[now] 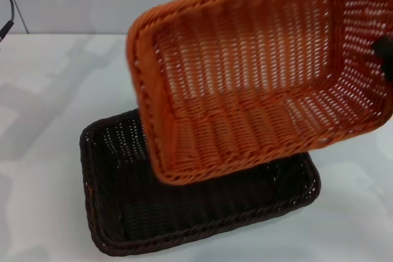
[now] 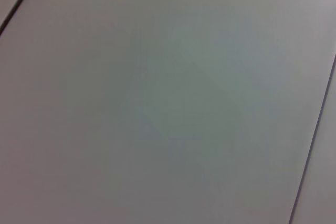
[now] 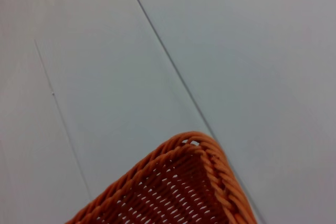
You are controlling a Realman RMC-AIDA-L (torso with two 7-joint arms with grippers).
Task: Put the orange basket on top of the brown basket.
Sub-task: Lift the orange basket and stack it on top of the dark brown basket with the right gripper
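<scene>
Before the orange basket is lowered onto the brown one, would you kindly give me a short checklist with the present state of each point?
1. Orange basket lifted off the table: ok, it hangs tilted above the brown basket.
2. Held by the right tool: cannot tell, only a dark part shows at the far right rim.
3. Brown basket empty: ok, nothing inside it.
4. Brown basket flat on the table: ok.
5. Baskets aligned: not ok, the orange one is tilted and offset toward the right.
6. Left tool out of the way: cannot tell, not in view.
</scene>
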